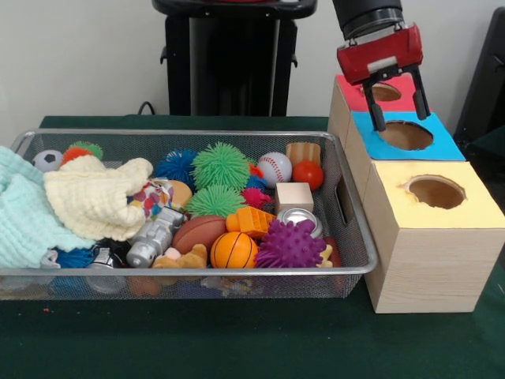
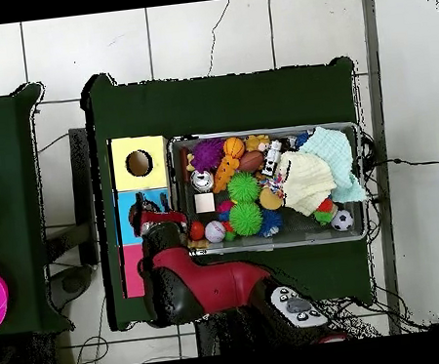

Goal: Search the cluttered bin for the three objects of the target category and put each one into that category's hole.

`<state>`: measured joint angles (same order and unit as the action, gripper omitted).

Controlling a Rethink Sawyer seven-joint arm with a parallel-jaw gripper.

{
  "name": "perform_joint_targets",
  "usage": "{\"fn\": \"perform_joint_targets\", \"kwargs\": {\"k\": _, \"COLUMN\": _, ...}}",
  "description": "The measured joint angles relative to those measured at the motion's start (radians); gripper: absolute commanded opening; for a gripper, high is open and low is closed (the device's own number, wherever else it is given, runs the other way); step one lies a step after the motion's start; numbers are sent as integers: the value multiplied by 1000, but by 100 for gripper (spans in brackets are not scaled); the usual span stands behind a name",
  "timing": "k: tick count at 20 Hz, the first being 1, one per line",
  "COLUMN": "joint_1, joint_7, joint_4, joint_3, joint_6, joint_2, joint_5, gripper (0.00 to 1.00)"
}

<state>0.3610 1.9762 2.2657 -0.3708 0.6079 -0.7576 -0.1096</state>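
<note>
Tool [image 1: 397,115] hung open and empty over the blue hole [image 1: 405,135], likely that category's drop point. No wrappers visible; bin [image 1: 347,237] sat at the boxes' 9 o'clock, so they were probably buried under the toys.

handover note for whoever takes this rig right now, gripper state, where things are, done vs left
Gripper: open, empty, hanging over the wooden boxes, its tips above the blue box's hole.
Boxes: red top farthest from the front camera, blue in the middle, yellow top nearest, each with a round hole, standing beside the bin.
Bin: crowded with balls, spiky toys, a wooden cube, cans and a cream cloth over a pale blue cloth at one end.
Done: cannot tell; nothing shows inside any hole.
Left: no wrapper in sight; likely buried, so search under the cloths and toys.
</note>
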Motion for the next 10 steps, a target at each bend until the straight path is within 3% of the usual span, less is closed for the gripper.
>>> {"fn": "perform_joint_targets", "kwargs": {"k": 10, "joint_1": -58, "joint_7": 0, "joint_4": 7, "joint_3": 155, "joint_6": -8, "joint_2": -70, "joint_5": 42, "gripper": 100}}
